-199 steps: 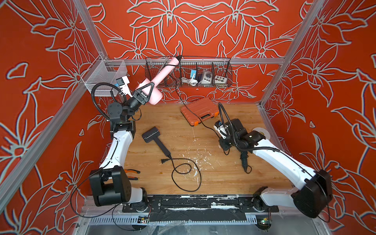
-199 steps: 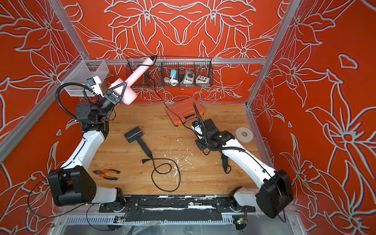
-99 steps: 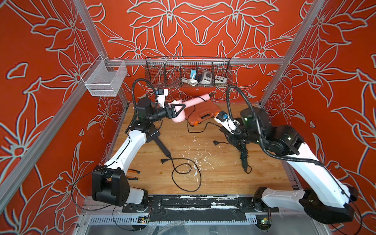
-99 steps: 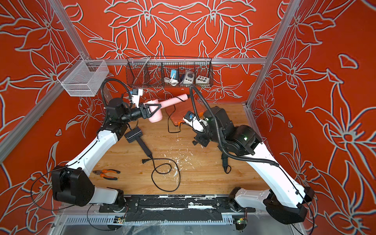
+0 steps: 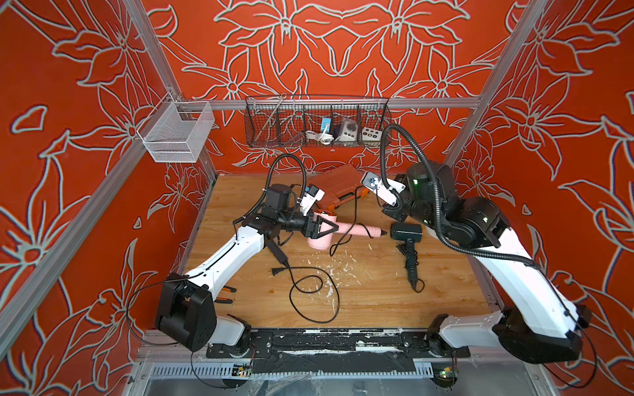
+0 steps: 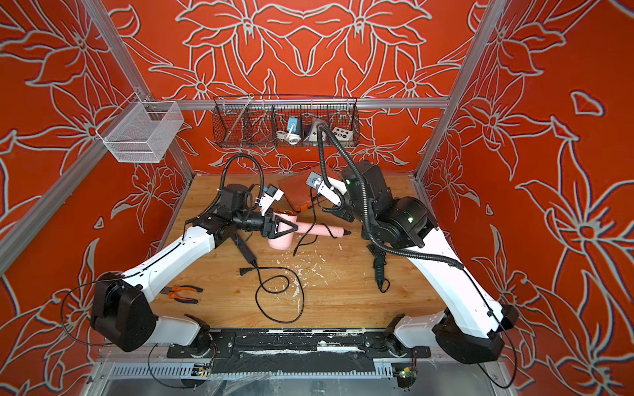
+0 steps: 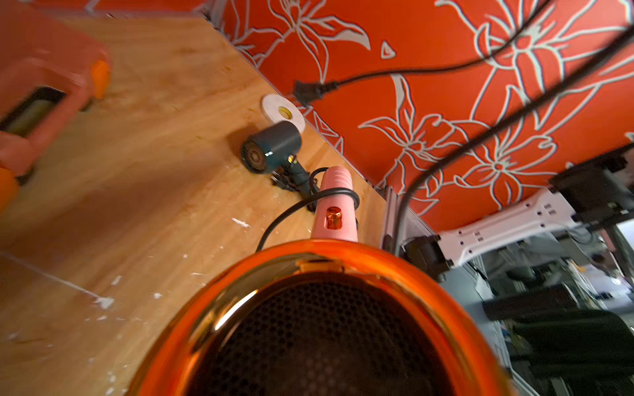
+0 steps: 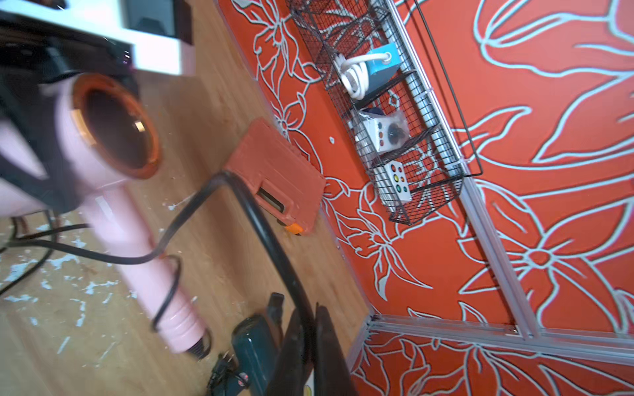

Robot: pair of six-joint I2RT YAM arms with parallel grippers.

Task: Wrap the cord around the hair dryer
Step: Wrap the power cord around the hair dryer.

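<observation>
Lowered, hair dryer [image 5: 363,229] stays clamped in left claw [image 5: 326,229]; right claw [image 8: 310,319] pinches cord [image 8: 269,240].

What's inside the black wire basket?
The wire basket holds a blue box, a coiled white cable, a white socket unit, a white button box and a thin rod. Anything beneath them is hidden.

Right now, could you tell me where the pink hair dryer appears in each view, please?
Top view: pink hair dryer, centre.
Top view: pink hair dryer, centre.
Left wrist: pink hair dryer close up, grille foremost.
Right wrist: pink hair dryer blurred, cord looped on handle.
Shared landmark: orange tool case, in all four.
</observation>
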